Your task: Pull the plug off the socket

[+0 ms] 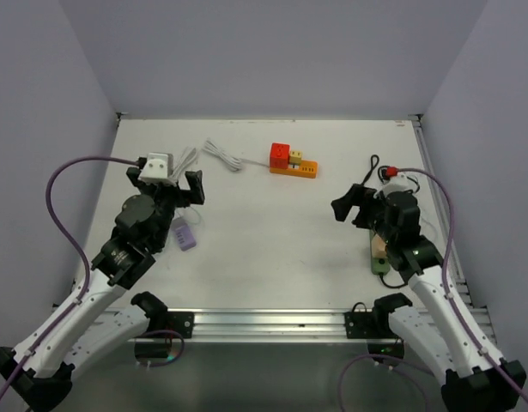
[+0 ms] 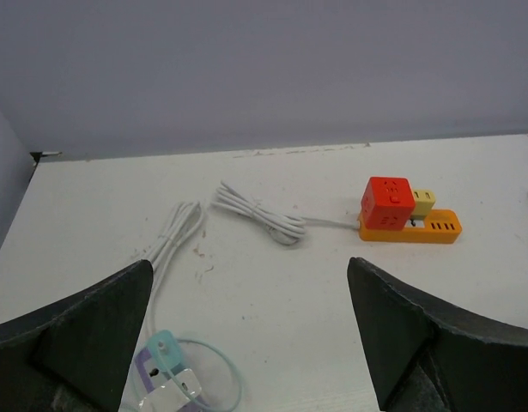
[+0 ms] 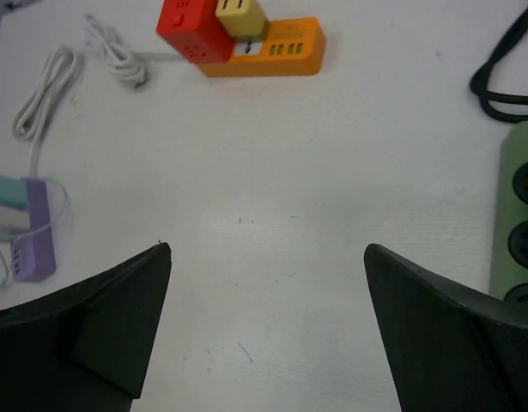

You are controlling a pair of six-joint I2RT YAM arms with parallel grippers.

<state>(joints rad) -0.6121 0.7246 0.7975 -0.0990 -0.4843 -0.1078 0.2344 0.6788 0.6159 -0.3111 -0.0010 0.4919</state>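
Observation:
An orange socket strip (image 1: 305,169) lies at the back middle of the white table. A red cube plug (image 1: 280,154) and a small yellow plug (image 1: 295,156) sit in it. The left wrist view has the strip (image 2: 431,228), red cube (image 2: 387,202) and yellow plug (image 2: 423,202) far ahead on the right. In the right wrist view the strip (image 3: 285,53), red cube (image 3: 188,30) and yellow plug (image 3: 239,15) are at the top left. My left gripper (image 1: 171,180) (image 2: 249,262) and right gripper (image 1: 356,199) (image 3: 268,247) are both open, empty and well short of the strip.
A white cord coil (image 1: 222,154) runs from the strip. A second white cable bundle (image 2: 173,236) lies further left. A purple strip with a teal plug (image 1: 185,233) (image 3: 32,245) sits near my left gripper. A green strip (image 1: 379,253) (image 3: 517,215) and black cable (image 3: 504,77) lie on the right.

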